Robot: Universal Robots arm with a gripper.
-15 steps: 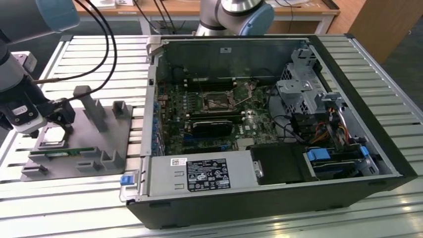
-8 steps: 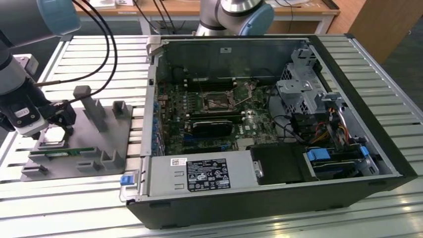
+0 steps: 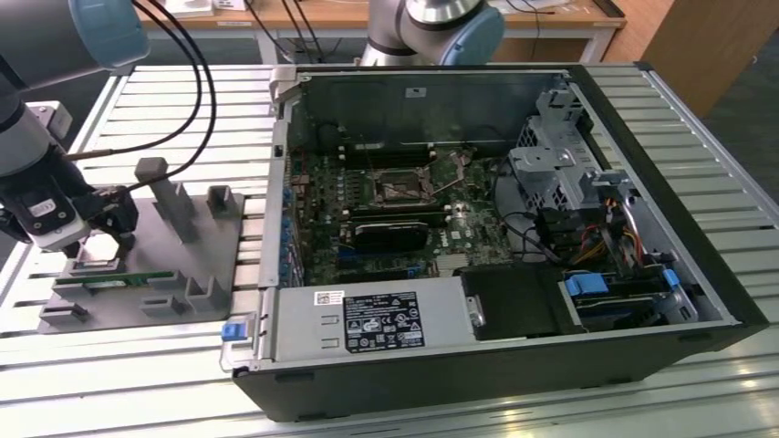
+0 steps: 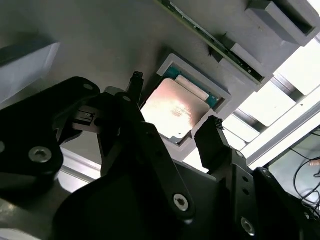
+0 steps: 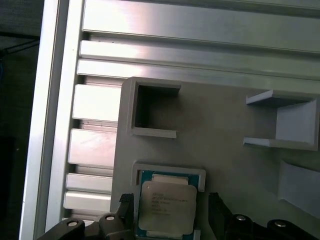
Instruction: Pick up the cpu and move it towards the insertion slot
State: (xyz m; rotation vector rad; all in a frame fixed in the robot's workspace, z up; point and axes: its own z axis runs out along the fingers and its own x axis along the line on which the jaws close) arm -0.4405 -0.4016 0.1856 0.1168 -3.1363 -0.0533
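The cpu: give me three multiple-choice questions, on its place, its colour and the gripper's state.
1. Where does the cpu lie?
A) in a recess of the grey tray
B) in the insertion slot
C) on the table slats
2. What colour is its face?
A) red
B) silver-grey
C) black
3. How is the gripper?
A) shut on the cpu
B) open, a finger either side of the cpu
C) open above the insertion slot
Answers: 1 A: the grey tray's rim frames it. 2 B: bare metal face. 3 B: gaps show beside the chip.
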